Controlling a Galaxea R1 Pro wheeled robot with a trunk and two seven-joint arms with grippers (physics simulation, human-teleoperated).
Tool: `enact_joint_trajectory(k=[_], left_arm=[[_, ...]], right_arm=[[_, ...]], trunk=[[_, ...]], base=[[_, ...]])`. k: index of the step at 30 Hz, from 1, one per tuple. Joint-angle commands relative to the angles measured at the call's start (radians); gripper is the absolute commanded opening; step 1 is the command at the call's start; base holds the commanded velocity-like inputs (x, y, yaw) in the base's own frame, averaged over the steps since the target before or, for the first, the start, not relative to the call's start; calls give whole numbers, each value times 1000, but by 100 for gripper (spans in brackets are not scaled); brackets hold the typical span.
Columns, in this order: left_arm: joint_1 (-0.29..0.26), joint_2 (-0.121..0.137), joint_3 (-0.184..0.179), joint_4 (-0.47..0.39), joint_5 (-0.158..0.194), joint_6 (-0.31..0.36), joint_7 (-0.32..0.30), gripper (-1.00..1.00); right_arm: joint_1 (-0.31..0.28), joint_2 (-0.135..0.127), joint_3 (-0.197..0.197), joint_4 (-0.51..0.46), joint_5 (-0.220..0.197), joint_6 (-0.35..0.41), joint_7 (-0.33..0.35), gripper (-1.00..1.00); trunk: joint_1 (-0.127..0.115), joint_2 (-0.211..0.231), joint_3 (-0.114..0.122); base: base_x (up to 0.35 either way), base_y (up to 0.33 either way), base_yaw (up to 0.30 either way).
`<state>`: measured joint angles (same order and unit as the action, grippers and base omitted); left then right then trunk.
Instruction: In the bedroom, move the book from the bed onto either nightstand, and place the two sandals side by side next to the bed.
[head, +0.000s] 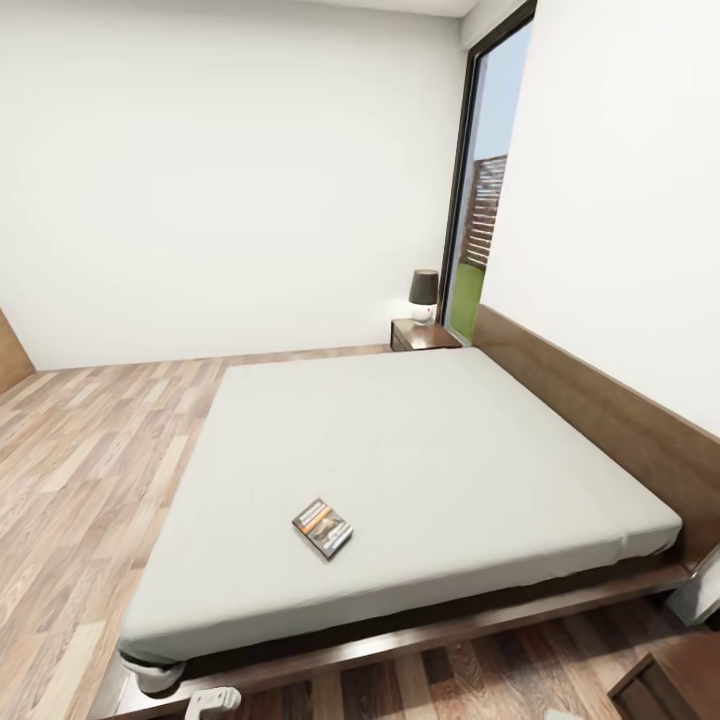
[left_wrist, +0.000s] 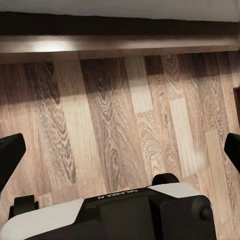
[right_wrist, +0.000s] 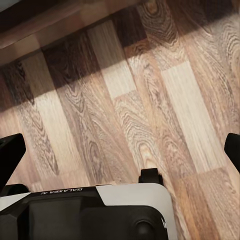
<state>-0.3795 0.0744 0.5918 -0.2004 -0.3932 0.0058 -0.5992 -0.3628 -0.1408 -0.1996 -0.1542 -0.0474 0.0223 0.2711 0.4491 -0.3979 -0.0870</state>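
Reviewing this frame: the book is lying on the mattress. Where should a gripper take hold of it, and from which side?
The book lies flat, turned at an angle, on the bed near its near edge. Probably best from above, jaws closing across its narrow width, since the thin cover offers no raised edge. Both grippers, left and right, are open over the floor.

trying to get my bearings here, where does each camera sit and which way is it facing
Head: high up, facing down over the pale grey mattress bed and small dark paperback book.
Left wrist: on the left arm, facing brown wood plank floor; black fingers at both edges.
Right wrist: likewise above the floor, fingers apart.
Both wrist views share floor and bed frame edge.
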Motion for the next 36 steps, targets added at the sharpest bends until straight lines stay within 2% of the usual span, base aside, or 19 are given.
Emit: enact_joint_trajectory(k=[1, 13, 19, 30, 36], left_arm=[[-1, 0, 9, -1, -9, 1, -5, 100], [-1, 0, 8, -1, -9, 0, -4, 100], [-1, -1, 8, -1, -9, 0, -4, 100], [-1, -1, 8, -1, -10, 0, -4, 100], [-1, 0, 8, -1, -10, 0, -4, 100]], right_arm=[[-1, 0, -4, 0, -5, 2, 5, 100], [-1, 1, -4, 0, -3, 2, 5, 100], [-1, 1, -4, 0, 0, 2, 5, 100], [-1, 1, -4, 0, 0, 2, 5, 100], [-1, 1, -4, 0, 0, 2, 5, 100]], trunk=[[1, -2, -2], [1, -2, -2], [1, -2, -2], [1, -2, -2], [1, -2, -2]], base=[[117, 0, 0], [167, -11, 0], [39, -9, 0], [2, -210, 0], [0, -45, 0]])
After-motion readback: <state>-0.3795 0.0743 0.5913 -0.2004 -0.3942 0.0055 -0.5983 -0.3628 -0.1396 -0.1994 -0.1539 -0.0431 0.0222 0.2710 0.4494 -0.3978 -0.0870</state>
